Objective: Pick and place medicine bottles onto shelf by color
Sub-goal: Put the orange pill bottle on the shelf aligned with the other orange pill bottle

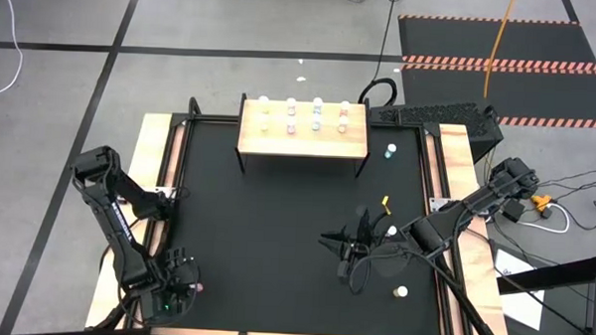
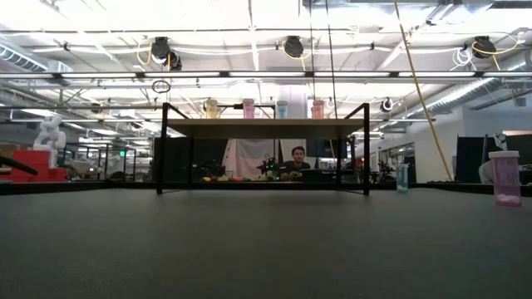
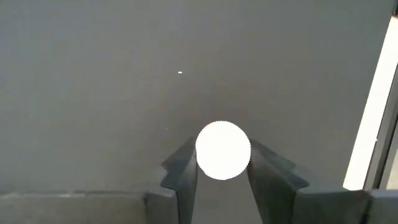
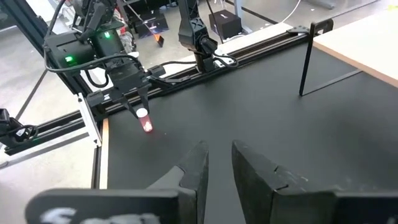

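- Medicine bottle, pink (image 4: 144,120): clamped between the fingers of the left gripper (image 1: 188,280) at the table's 7 o'clock corner. The long axis is close to vertical. The right wrist view shows a white cap over a pink body hanging below the fingertips, while the left wrist view shows the cap end-on as a white disc (image 3: 223,150) with the body hidden behind it.
- Shelf (image 1: 303,138): light wood on black legs, at the table's 12 o'clock edge. It carries eight white-capped bottles in two rows, and their tints are hard to tell from above.
- Loose bottles: blue-green one (image 1: 390,150) at 3 o'clock of the shelf; pink one (image 2: 504,176) upright at the low view's right edge.
- Right gripper (image 1: 347,251): over the mat at 4 o'clock of centre, fingers slightly apart, holding nothing.
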Available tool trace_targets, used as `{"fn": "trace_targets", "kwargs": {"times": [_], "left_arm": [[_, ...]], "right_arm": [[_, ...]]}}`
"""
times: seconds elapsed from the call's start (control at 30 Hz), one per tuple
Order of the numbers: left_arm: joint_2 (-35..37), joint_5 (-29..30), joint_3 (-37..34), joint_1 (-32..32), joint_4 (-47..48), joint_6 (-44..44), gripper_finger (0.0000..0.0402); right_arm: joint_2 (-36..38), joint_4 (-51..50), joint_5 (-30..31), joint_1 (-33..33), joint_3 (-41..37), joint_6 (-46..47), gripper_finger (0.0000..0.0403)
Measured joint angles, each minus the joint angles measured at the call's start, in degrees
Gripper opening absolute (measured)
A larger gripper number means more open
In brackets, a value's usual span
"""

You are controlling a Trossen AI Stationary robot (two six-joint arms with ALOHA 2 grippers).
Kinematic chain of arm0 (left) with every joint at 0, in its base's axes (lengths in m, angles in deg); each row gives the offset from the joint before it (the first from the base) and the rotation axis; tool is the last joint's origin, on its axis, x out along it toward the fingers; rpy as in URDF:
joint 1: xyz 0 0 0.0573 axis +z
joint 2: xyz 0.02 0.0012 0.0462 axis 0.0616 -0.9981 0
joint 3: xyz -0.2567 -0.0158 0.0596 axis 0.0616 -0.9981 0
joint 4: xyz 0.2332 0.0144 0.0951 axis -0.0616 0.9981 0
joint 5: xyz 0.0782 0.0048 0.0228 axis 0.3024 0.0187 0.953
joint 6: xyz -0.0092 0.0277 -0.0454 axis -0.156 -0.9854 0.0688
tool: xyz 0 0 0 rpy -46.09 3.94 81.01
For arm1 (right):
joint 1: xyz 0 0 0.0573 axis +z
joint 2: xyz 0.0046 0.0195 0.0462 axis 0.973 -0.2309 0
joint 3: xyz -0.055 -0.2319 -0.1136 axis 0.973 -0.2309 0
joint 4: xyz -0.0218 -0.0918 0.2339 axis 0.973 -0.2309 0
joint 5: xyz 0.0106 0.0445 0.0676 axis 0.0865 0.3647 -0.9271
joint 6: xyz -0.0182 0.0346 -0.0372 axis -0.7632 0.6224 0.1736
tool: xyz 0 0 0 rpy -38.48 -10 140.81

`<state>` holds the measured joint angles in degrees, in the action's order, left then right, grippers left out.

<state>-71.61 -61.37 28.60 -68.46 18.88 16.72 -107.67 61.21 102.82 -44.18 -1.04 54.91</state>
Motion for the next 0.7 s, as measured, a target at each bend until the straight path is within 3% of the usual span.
{"fn": "trace_targets", "kwargs": {"times": [0.17,0.4,0.7], "left_arm": [[0.03,-1.0,1.36,3.46,0.11,-2.19,0.0142],[0.03,-2.25,5.97,11.65,2.0,-12.1,0.0115],[0.07,-2.23,15.82,29.58,6.21,-33.21,0.0117]], "right_arm": [[3.02,0.13,-0.1,0.0,-0.05,-5.1,0.0063],[11.37,-0.55,1.88,-0.18,-0.05,-10.47,0.0063],[20.31,-6.02,3.13,-0.24,-0.03,-11.61,0.0063]]}}
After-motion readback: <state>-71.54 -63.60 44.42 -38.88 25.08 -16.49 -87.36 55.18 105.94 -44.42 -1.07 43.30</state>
